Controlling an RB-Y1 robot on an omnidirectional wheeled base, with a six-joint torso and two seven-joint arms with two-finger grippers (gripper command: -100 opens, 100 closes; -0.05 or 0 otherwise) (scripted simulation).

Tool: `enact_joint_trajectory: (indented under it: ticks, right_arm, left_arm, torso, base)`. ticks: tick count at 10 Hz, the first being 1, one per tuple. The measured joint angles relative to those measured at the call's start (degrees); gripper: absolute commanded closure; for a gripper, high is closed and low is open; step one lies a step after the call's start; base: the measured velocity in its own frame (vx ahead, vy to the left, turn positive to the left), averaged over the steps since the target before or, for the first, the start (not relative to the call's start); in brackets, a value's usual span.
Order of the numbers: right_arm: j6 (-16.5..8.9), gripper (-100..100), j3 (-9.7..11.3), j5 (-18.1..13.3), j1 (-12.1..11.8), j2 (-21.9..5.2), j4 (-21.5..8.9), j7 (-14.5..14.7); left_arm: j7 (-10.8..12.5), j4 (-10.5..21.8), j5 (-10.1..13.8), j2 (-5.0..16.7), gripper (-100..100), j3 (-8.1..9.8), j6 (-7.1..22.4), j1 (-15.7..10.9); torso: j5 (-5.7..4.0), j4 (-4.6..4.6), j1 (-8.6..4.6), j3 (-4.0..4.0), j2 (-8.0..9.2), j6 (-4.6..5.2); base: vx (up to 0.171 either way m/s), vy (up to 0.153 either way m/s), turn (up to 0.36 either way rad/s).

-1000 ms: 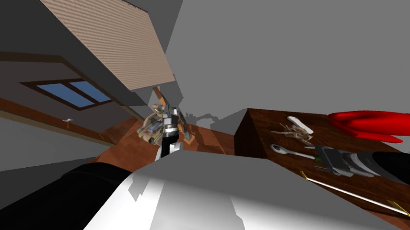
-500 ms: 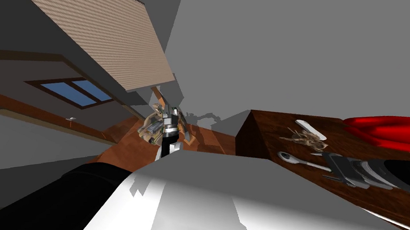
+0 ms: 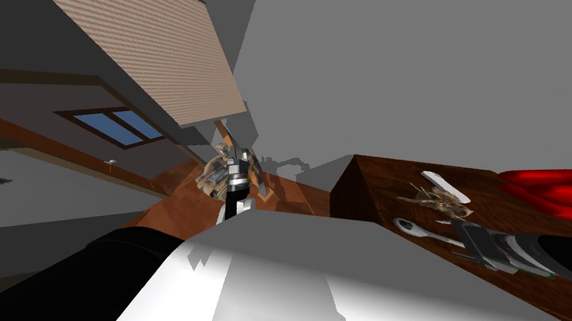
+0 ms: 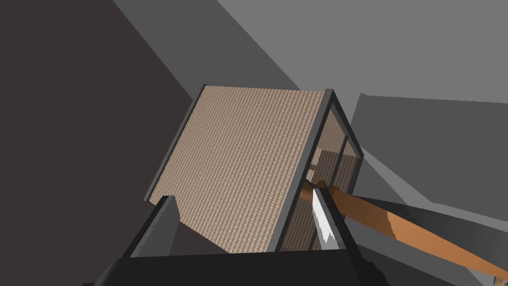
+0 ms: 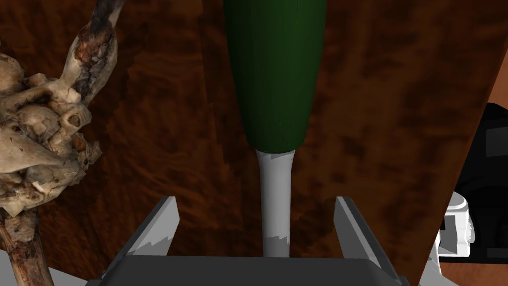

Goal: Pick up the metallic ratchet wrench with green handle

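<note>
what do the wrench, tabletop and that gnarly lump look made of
Wrench: plain grey shank, possibly metal; smooth dark green handle, maybe plastic. Tabletop: reddish-brown wood, mottled grain showing. Lump: pale, knobbly, cracked, likely driftwood or bone.

My head feed gives me one dark wooden table [image 3: 346,195] carrying four things — one ratchet wrench [image 3: 413,227] with a single green handle [image 5: 275,74], one gnarled piece of driftwood [image 3: 434,199], one white oblong object [image 3: 446,185] and one red thing [image 3: 571,193] with several long lobes. On the walls I count one window [image 3: 118,126] with two blue panes [image 3: 99,124], and one beige woven panel [image 3: 157,48]. Two grippers — left gripper [image 4: 240,196], right gripper [image 5: 256,201] — two fingers [image 5: 158,223] each.
</note>
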State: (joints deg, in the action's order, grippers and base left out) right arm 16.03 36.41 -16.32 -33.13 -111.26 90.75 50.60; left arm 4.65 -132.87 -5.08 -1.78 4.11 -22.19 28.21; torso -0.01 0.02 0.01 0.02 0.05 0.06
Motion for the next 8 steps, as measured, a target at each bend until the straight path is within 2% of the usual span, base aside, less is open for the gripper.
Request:
enact_joint_trajectory:
  ticks: [4,5,6,7,8]
  right_arm:
    - [0.03,100,-0.01,-0.01,0.01,-0.01,0.01,-0.02]
    - [0.03,0,-0.01,-0.01,0.01,-0.01,0.01,-0.02]
    - [0.03,100,-0.01,-0.01,0.01,-0.01,0.01,-0.02]
    - [0.08,100,0.25,1.6,0.21,-1.4,0.78,0.69]
    - [0.67,100,0.01,1.68,0.47,-2.57,1.0,0.45]
  left_arm:
    - [0.0,0.0,0.0,0.0,0,0.0,0.0,0.0]
    - [0.0,0.0,0.0,0.0,0,0.0,0.0,0.0]
    - [0.0,0.0,0.0,0.0,0,0.0,0.0,0.0]
    - [0.0,0.0,0.0,0.0,0,0.0,0.0,0.0]
    - [0.0,0.0,0.0,0.0,0,0.0,0.0,0.0]
  torso:
    - [0.0,0.01,0.02,0.02,0.03,0.0]
    - [0.01,0.01,0.02,0.02,0.03,0.0]
    - [0.01,0.01,0.03,0.02,0.04,0.01]
    - [0.06,0.02,0.07,0.05,0.08,0.05]
    - [0.07,0.04,0.1,0.09,0.15,0.05]
  base:
    - [0.0,0.0,0.0]
    - [0.0,0.0,0.0]
    - [-0.012,0.002,-0.095]
    - [-0.029,0.008,-0.119]
    - [-0.03,0.012,-0.085]
